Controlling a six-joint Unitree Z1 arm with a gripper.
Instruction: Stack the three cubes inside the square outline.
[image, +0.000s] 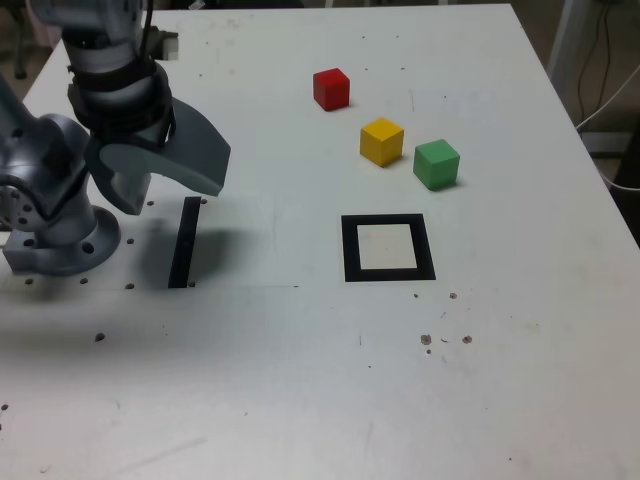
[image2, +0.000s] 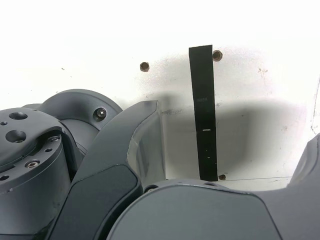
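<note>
On the white table (image: 300, 380) lie three cubes, one of each colour: a red cube (image: 331, 88), a yellow cube (image: 381, 141) and a green cube (image: 436, 164). They form a loose diagonal row towards the exterior view's right, none touching another, the yellow and green near each other and the red a little farther off. One square outline (image: 388, 248), black with a pale centre, lies flat just in front of the yellow and green cubes; nothing rests inside it. One narrow black strip (image: 185, 241) lies apart at the exterior view's left, beside the arm's base (image: 60, 235).

Only the exterior view shows the cubes and the square outline. The wrist view shows the black strip (image2: 203, 112) from close above, with small screw holes (image2: 144, 66) in the table beside it, and the arm's base (image2: 45, 150) below the camera.

One pincer (image: 165, 165) hangs above the table near the strip, well apart from the cubes. Its jaws stand wide apart, one grey finger (image2: 135, 145) visible on each side of the strip in the wrist view. It holds nothing and touches nothing.
</note>
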